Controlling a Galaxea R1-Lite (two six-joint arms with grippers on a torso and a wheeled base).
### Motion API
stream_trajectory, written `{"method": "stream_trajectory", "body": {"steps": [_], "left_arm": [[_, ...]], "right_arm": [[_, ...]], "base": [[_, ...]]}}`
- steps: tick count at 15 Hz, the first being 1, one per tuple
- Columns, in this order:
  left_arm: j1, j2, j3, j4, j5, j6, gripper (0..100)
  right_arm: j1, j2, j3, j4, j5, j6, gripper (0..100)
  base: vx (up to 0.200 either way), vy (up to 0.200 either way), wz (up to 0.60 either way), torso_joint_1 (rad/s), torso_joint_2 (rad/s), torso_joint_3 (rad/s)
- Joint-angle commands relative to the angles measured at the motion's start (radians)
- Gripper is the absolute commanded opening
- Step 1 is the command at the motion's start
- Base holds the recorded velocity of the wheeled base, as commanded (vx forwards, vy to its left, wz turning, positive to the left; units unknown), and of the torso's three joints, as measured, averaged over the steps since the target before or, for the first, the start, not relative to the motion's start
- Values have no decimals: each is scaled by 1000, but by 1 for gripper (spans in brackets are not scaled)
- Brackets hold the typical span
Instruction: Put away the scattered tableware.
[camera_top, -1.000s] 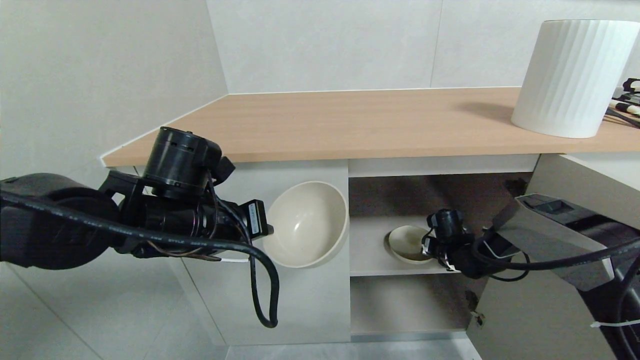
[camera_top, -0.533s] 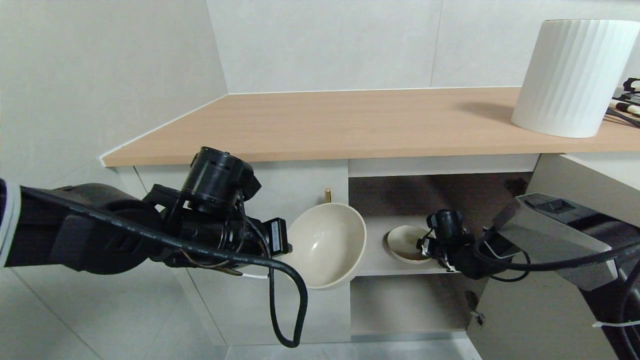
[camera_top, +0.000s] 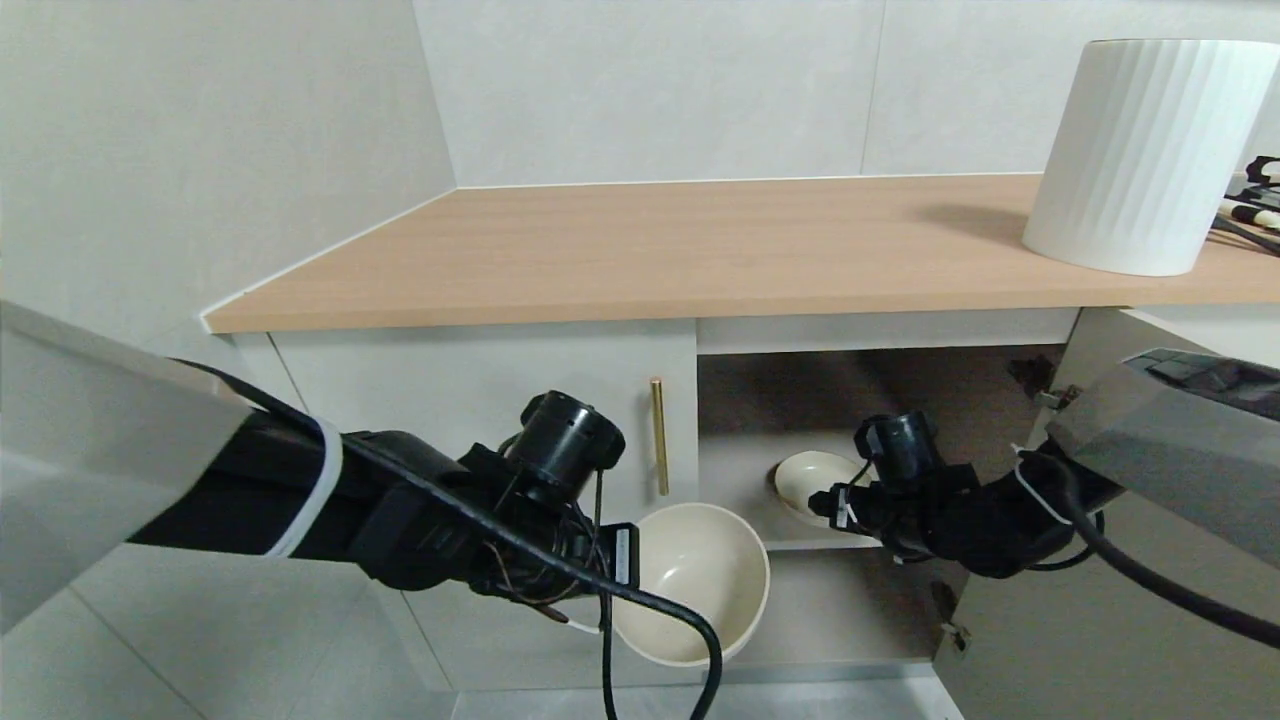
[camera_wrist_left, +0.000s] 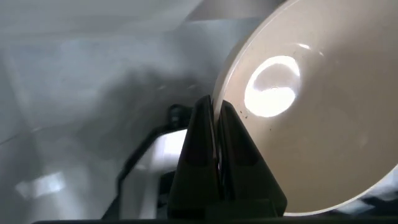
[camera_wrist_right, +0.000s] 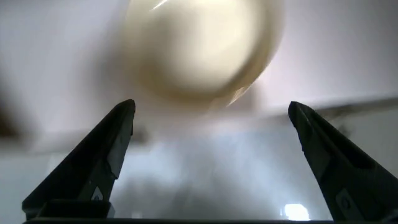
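Low in front of the white cabinet, the left pincer (camera_top: 628, 560) is pressed together on the rim of a large, round cream bowl (camera_top: 700, 585). In the left wrist view its two dark fingers (camera_wrist_left: 202, 146) pinch the bowl's (camera_wrist_left: 311, 106) edge, one on each side of the wall. The bowl hangs off the floor, tilted, with its glossy inside facing up and toward the head camera. It sits before the bottom corner of the closed left door (camera_top: 480, 400) and the left edge of the open lower compartment, below the level of the shelf (camera_top: 735, 500). A slim brass bar handle (camera_top: 657, 435) stands upright on that door, just above the bowl.

Further right, the right pincer (camera_top: 828, 505) is at the front of the shelf with its fingers spread wide. A small, shallow cream dish (camera_top: 812, 478) lies on the shelf just ahead of it. In the right wrist view the dish (camera_wrist_right: 202, 50) shows beyond the gap between the two spread fingers (camera_wrist_right: 115, 146); whether they touch it I cannot tell, as that view is blurred. The cabinet's right door (camera_top: 1040, 630) stands open beside the right arm.

On the wooden bench (camera_top: 700, 240) above, a white ribbed cylindrical container (camera_top: 1140, 150) stands upright near the right end, with some dark items (camera_top: 1255, 200) just beside it at the edge.
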Motion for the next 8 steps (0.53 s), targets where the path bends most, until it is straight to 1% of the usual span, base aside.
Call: {"method": "stream_trajectory", "body": {"steps": [1, 3, 5, 8], "left_arm": [[-30, 94, -2, 2, 33, 1, 0], [-34, 104, -2, 2, 35, 1, 0], [-42, 112, -2, 2, 35, 3, 0], [-42, 109, -14, 0, 35, -1, 0]], "right_arm": [[63, -184, 91, 70, 94, -2, 100], [113, -279, 166, 105, 169, -9, 100], [163, -333, 200, 136, 226, -37, 100], [240, -321, 233, 157, 222, -77, 100]], "base": [[0, 0, 0, 0, 0, 0], [0, 0, 0, 0, 0, 0], [0, 0, 0, 0, 0, 0], [0, 0, 0, 0, 0, 0]]}}
